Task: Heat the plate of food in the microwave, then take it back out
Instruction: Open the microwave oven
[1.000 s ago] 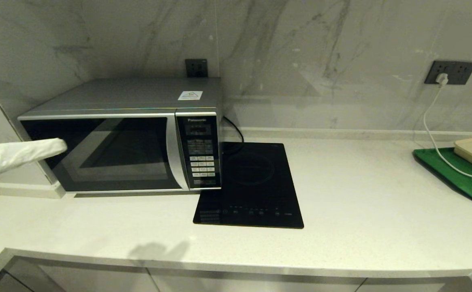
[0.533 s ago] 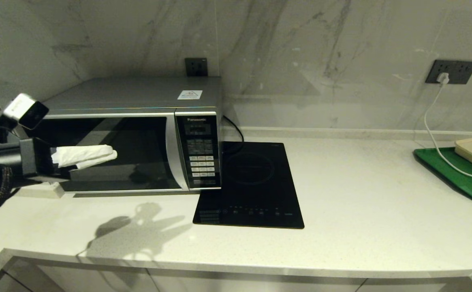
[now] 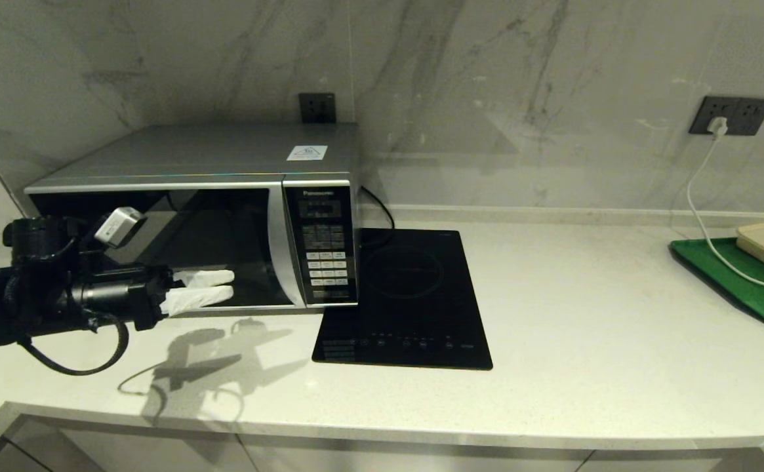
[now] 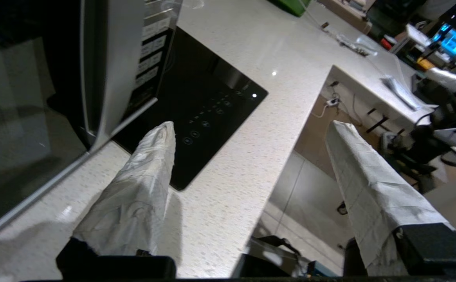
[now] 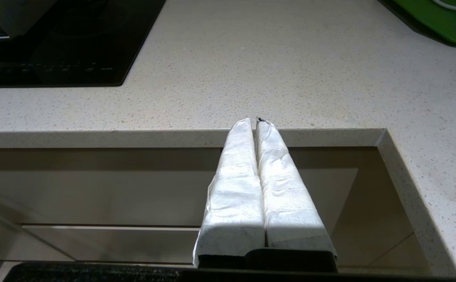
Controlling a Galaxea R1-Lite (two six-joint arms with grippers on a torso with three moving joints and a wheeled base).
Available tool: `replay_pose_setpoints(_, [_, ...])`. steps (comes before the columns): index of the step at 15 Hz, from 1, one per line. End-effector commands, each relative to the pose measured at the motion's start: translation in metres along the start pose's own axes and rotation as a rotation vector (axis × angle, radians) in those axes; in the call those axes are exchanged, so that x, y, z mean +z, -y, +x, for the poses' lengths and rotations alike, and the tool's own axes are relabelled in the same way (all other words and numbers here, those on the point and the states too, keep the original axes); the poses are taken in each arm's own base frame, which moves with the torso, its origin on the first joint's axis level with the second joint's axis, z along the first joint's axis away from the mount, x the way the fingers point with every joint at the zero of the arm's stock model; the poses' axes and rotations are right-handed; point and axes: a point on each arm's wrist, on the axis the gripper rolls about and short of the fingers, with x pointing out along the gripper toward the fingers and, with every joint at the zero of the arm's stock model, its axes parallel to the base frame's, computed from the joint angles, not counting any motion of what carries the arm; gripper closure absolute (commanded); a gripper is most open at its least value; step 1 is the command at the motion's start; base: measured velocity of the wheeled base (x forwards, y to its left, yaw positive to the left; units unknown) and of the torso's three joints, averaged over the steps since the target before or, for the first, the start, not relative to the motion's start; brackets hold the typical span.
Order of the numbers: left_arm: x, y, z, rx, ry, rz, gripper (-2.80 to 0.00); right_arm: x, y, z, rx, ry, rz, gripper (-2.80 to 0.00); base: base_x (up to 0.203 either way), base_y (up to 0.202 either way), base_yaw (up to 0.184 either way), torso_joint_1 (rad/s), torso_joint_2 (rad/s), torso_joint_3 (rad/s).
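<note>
Before the closed dark door of the microwave (image 3: 191, 216), low and short of its handle strip, hangs the left gripper (image 3: 214, 286), its wrapped fingers (image 4: 141, 184) spread apart and empty above the tabletop (image 3: 585, 314). Well off from the microwave, the right gripper (image 5: 256, 121) waits at the tabletop's front edge, fingers pressed together. No plate of food shows.

Microwave (image 3: 191, 223) stands at left of frame on the counter (image 3: 585, 328), door closed. Left gripper (image 3: 214, 287) hovers low before the door glass, its white-wrapped fingers (image 3: 201, 296) spread wide, pointing right. Black cooktop (image 3: 408, 301) lies just right of the microwave. Green tray (image 3: 736, 282) at far right edge.
</note>
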Motion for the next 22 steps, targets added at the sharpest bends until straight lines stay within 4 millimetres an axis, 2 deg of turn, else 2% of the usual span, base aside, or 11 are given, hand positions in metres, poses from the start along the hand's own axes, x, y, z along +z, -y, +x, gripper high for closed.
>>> replay_pose_setpoints(1, [-0.006,-0.022,0.011,-0.012,-0.009,-0.009,-2.8,0.0,0.0,0.0,0.0,-0.002,0.001,0.0,0.0,0.0,0.0,0.0,0.0,0.0])
replay_pose_setpoints(7, [0.008,-0.046,0.037,-0.012,-0.022,0.045,-2.8,0.0,0.0,0.0,0.0,-0.002,0.001,0.0,0.0,0.0,0.0,0.0,0.0,0.0])
replay_pose_setpoints(16, [0.015,-0.04,0.064,-0.01,-0.049,0.09,-2.8,0.0,0.0,0.0,0.0,-0.002,0.001,0.0,0.0,0.0,0.0,0.0,0.0,0.0])
replay_pose_setpoints(22, [0.016,-0.035,0.069,-0.024,-0.054,0.092,-2.8,0.0,0.0,0.0,0.0,-0.002,0.001,0.0,0.0,0.0,0.0,0.0,0.0,0.0])
